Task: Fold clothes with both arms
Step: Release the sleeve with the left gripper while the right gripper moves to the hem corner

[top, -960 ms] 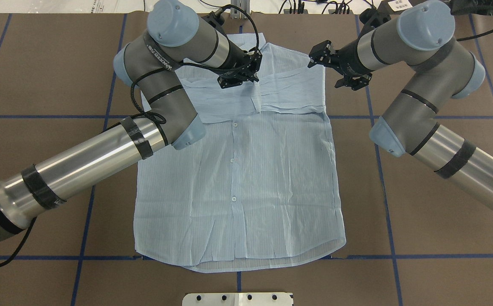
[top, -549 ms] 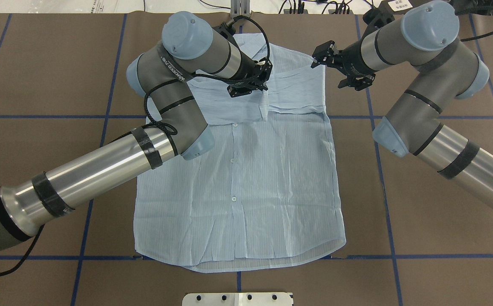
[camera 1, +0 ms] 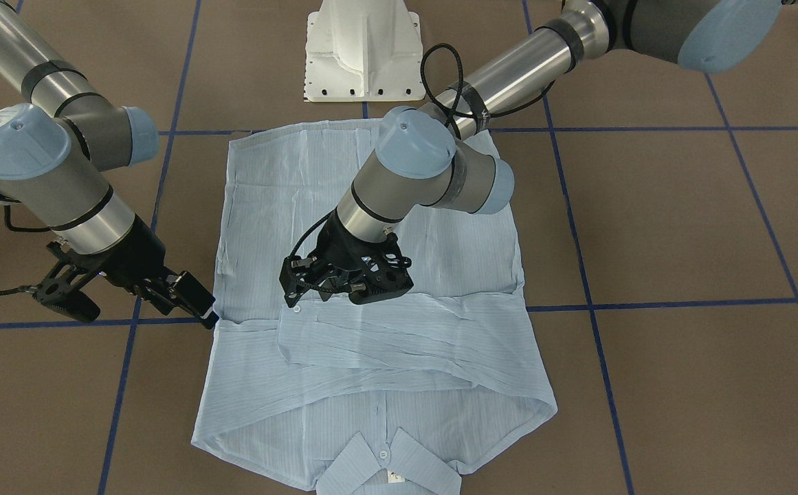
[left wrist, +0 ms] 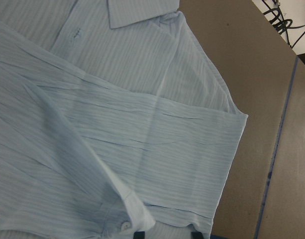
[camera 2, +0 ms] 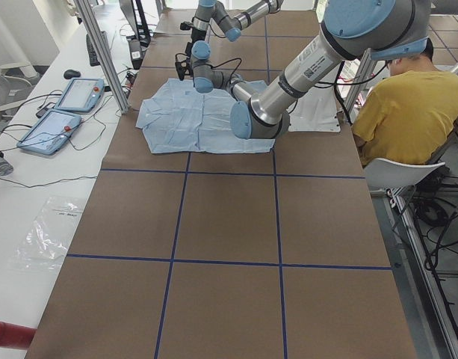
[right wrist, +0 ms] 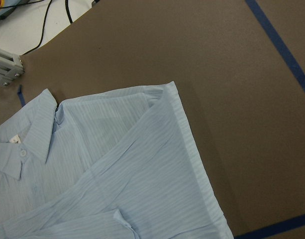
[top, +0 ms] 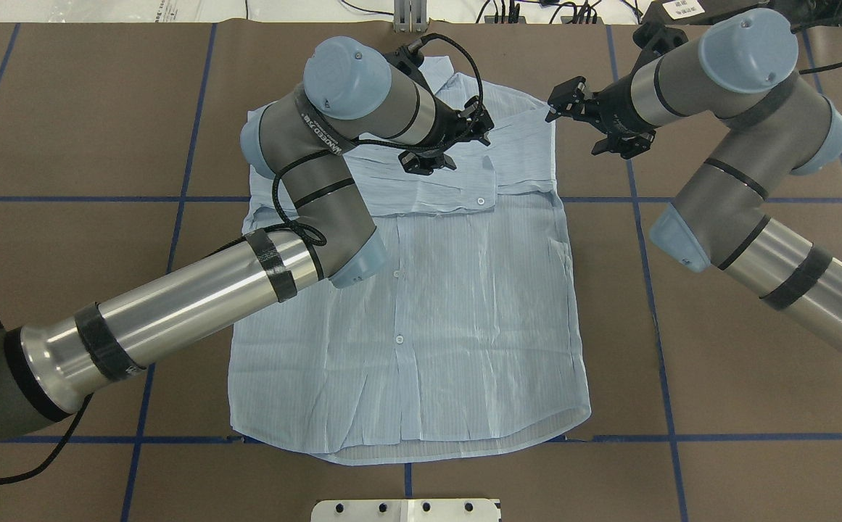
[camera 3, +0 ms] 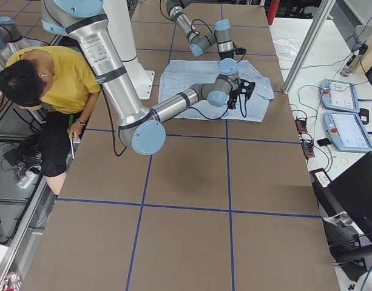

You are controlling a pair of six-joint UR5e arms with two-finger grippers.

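The black two-finger left claw (camera 1: 292,292) is letting go of a sleeve cuff (top: 482,188) above the brown desk (top: 65,145), opening. The pale blue, finely striped, crinkled long-sleeved shirt (top: 421,326) is lying flat mid-desk, hem toward the near edge, collar toward the far. The right claw (camera 1: 207,316) is hovering wide and empty beside its right shoulder.

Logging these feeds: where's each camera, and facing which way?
Front-facing: across table, facing robot; both arms, base.
Overhead: behind robot, looking down; both arms.
Left: left end, along table; left arm nearest.
Right: right end, along table; right arm nearest.
Left wrist: down onto shirt; tool tips.
Right wrist: shirt collar, table; no robot.
All share the shirt.
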